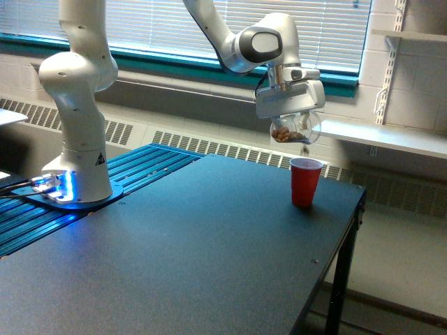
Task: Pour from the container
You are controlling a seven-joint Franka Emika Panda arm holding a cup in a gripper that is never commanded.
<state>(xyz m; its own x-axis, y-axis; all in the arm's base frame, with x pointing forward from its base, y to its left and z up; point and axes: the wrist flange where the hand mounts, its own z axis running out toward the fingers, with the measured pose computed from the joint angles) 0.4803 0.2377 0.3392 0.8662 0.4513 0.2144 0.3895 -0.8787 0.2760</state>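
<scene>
My gripper (293, 124) is shut on the container (295, 130), a small clear cup with brown bits showing through its wall. The container is tipped over, mouth toward the exterior view's right, and hangs just above the red cup (305, 181). A few brown bits (305, 149) are dropping from its lip toward the red cup's open mouth. The red cup stands upright on the dark table (195, 244), near the far right corner.
The arm's white base (77, 139) stands on a blue ribbed plate (133, 174) at the exterior view's left. The table's right edge (342, 244) falls off close beside the red cup. A white shelf (391, 136) and a window with blinds lie behind.
</scene>
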